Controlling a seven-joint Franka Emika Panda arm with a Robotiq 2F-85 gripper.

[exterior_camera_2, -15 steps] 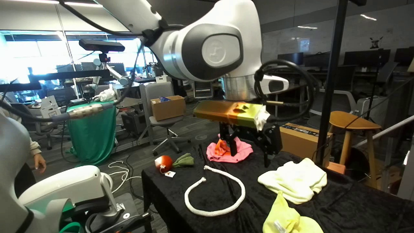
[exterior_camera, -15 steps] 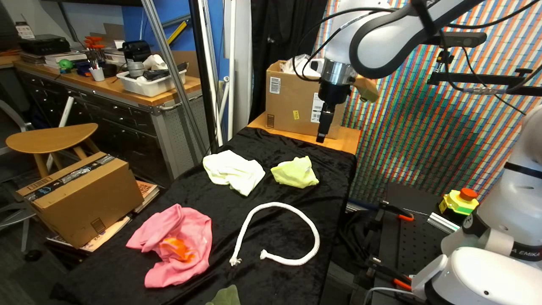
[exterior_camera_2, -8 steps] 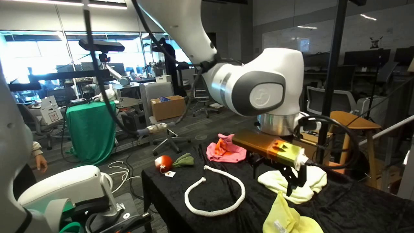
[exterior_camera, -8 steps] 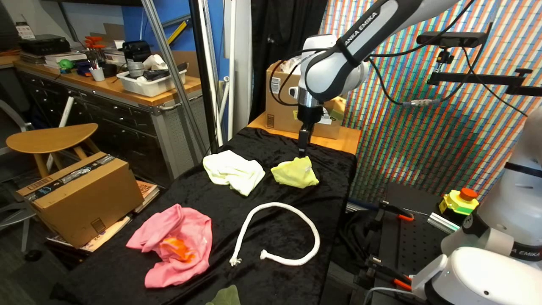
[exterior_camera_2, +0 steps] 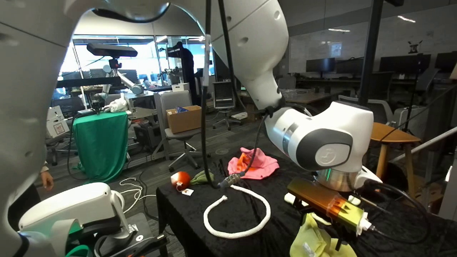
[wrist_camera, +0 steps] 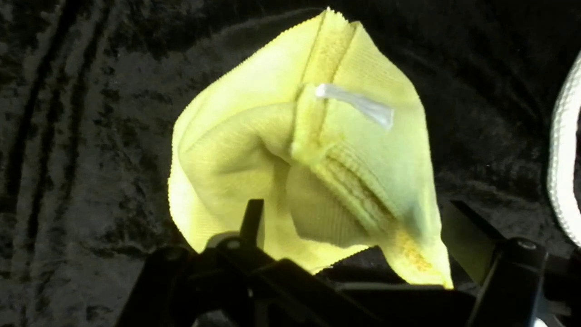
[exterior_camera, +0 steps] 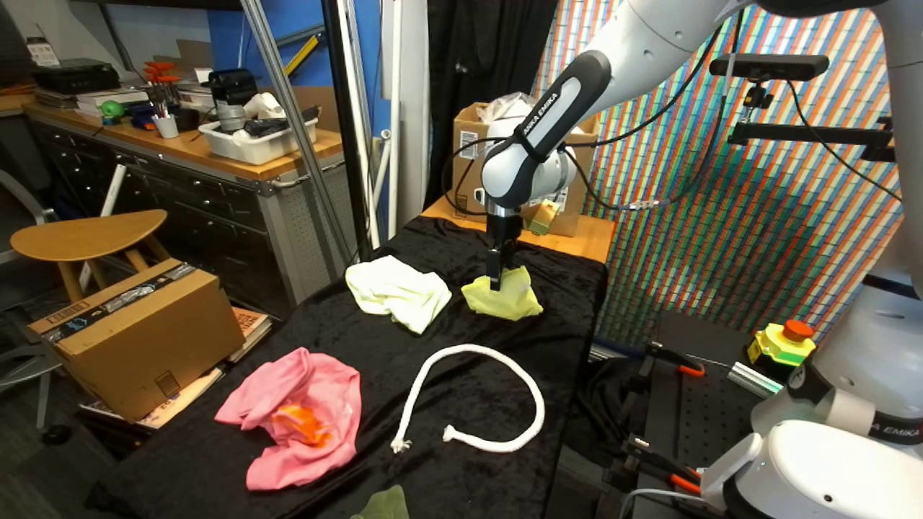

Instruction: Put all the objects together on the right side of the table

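My gripper [wrist_camera: 356,209] has its jaws spread wide, the fingers [wrist_camera: 253,222] well apart along the bottom of the wrist view. The crumpled yellow-green cloth [wrist_camera: 313,141] fills the middle of that frame; the finger at left overlaps it, the one at right sits just past its edge, and whether either touches it I cannot tell. In an exterior view that cloth lies near the centre of the frame, on the black-covered table [exterior_camera: 562,310], one of my fingers in front of its upper part. To its left there, near but apart, is the cream-white cloth [exterior_camera: 396,288]. Below the two, the white rope [exterior_camera: 539,411] curves through the lower centre, its ends near each other. The pink cloth [exterior_camera: 332,389] is heaped at lower left, an orange patch [exterior_camera: 299,425] in its folds. In an exterior view a red-and-white round item [exterior_camera_2: 181,179] rests left of centre, a green piece [exterior_camera_2: 203,176] just right of it.
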